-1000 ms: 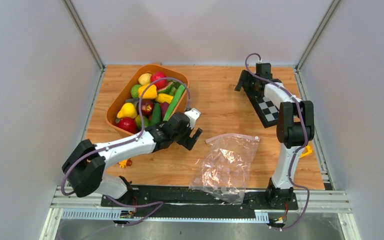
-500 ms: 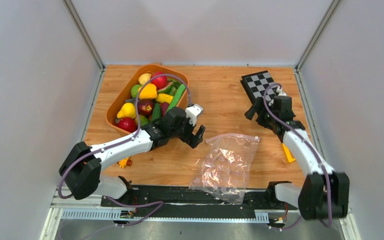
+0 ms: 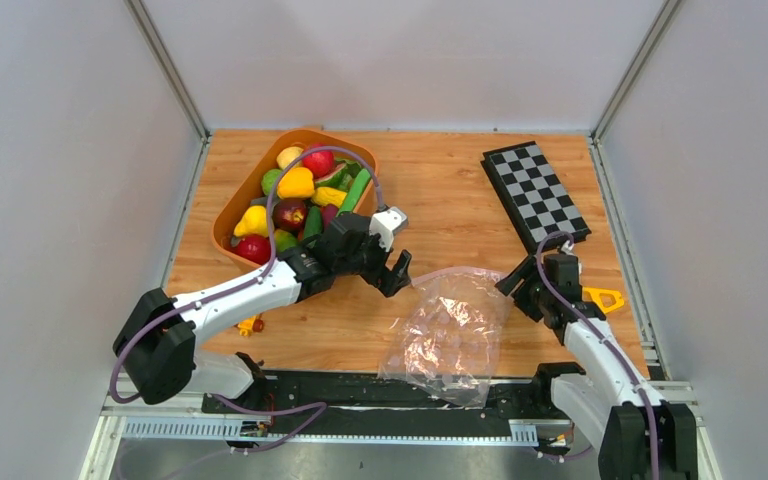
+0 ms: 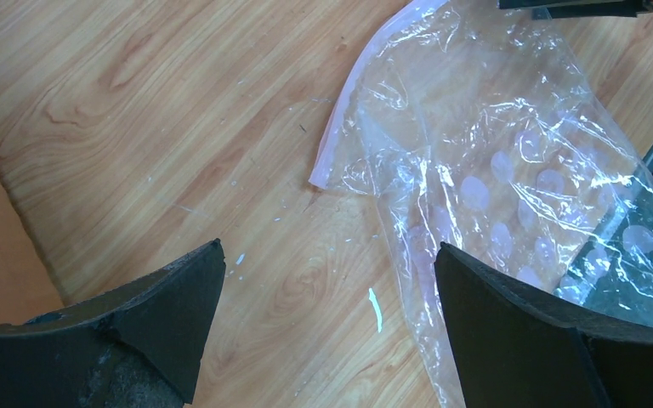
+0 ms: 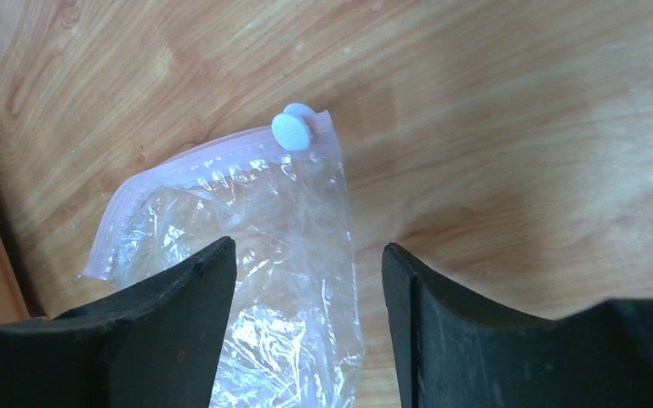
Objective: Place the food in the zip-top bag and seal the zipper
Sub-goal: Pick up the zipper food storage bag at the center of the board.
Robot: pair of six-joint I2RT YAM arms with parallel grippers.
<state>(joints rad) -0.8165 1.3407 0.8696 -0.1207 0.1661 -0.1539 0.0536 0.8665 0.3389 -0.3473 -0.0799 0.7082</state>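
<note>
The clear crinkly zip-top bag (image 3: 452,332) lies flat on the wood near the front edge; it also shows in the left wrist view (image 4: 510,187) and the right wrist view (image 5: 247,255). Its zipper (image 3: 460,272) runs along the far edge, with a white slider (image 5: 292,131) at the right end. The food (image 3: 295,205) is piled in the orange tub (image 3: 222,228). My left gripper (image 3: 397,272) is open and empty, just left of the bag's mouth. My right gripper (image 3: 516,290) is open and empty, over the bag's right top corner.
A checkered board (image 3: 535,193) lies at the back right. A yellow toy piece (image 3: 602,298) sits right of my right arm. A small yellow toy car (image 3: 251,325) lies under my left arm. Black rail (image 3: 380,390) runs along the front edge.
My right arm has swung from the back right down toward the bag's right corner, uncovering the checkered board. My left gripper has moved slightly right toward the bag mouth.
</note>
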